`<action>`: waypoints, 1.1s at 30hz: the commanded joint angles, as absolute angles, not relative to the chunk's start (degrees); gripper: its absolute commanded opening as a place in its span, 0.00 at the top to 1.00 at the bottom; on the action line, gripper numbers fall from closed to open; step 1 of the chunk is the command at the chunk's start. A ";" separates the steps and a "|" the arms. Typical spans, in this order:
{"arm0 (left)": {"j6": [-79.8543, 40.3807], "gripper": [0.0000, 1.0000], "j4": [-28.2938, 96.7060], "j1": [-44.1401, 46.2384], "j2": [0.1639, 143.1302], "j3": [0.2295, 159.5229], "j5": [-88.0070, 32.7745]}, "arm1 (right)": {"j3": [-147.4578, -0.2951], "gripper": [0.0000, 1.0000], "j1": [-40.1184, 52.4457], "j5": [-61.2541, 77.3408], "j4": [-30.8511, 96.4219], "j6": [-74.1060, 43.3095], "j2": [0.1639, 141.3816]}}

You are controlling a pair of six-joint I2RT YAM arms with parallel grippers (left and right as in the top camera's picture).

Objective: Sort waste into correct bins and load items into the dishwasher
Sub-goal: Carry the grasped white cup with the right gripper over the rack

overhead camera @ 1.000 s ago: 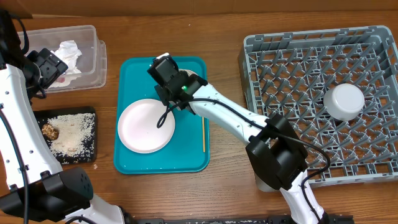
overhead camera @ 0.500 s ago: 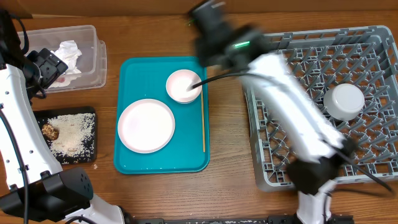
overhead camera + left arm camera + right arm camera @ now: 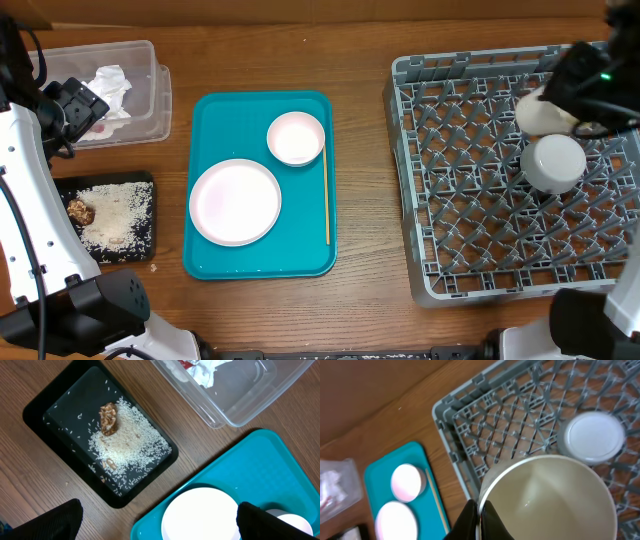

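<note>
Wooden table [image 3: 360, 300] | left gripper [image 3: 157, 512] spread, empty | right gripper [image 3: 481, 516] pinching whitish cup [image 3: 545, 495] rim over grey rack [image 3: 520, 415]

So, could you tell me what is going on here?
The right gripper is shut on the rim of a small whitish cup, holding it over the grey dish rack beside a white bowl. The left gripper hangs open near the black tray of rice crumbs. A white plate, white bowl and wooden stick wait on the teal tray.

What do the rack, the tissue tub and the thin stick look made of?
Rack: matte grey moulded plastic, by its lattice. Tub: clear glossy plastic, see-through walls. Stick: probably wood or bamboo, pale tan, matte.
</note>
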State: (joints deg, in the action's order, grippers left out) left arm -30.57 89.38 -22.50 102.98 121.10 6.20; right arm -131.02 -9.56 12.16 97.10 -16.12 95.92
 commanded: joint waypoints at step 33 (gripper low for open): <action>-31.53 0.00 89.49 -22.37 103.50 120.90 6.11 | -60.51 0.96 -34.26 70.59 63.31 11.18 89.67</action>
